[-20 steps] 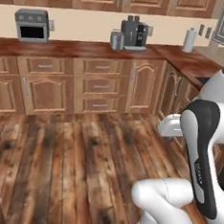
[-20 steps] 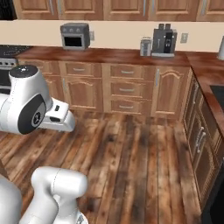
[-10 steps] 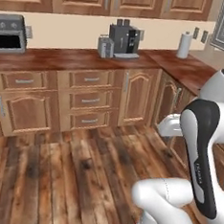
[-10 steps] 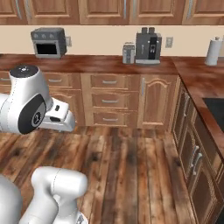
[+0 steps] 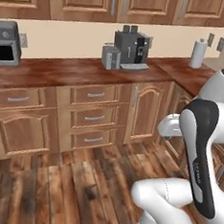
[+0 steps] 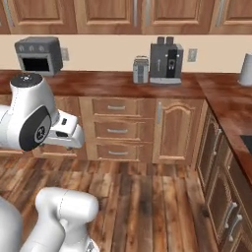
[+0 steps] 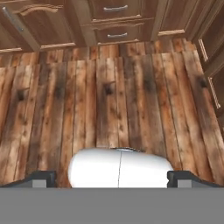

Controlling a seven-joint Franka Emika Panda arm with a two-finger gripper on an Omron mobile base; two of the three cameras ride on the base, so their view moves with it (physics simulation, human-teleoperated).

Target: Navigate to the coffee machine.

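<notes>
Fingers [image 7: 39, 178] of the gripper [image 7: 118, 180] stand wide apart over bare plank floor, holding nothing; the dark grey boxy coffee machine [image 5: 131, 49] sits on the wooden counter [image 5: 64, 73] ahead, beside a small silver toaster [image 5: 110, 57]; floor remains to cross, so the approach looks unfinished.

Our arm [image 5: 199, 155] is folded close above the base, elbow raised, forearm [image 6: 29, 118] level. The pincer [image 7: 112, 178] points down, fingertips [image 7: 41, 177] set wide apart, nothing between them. Hand hangs free, touching nothing.
</notes>
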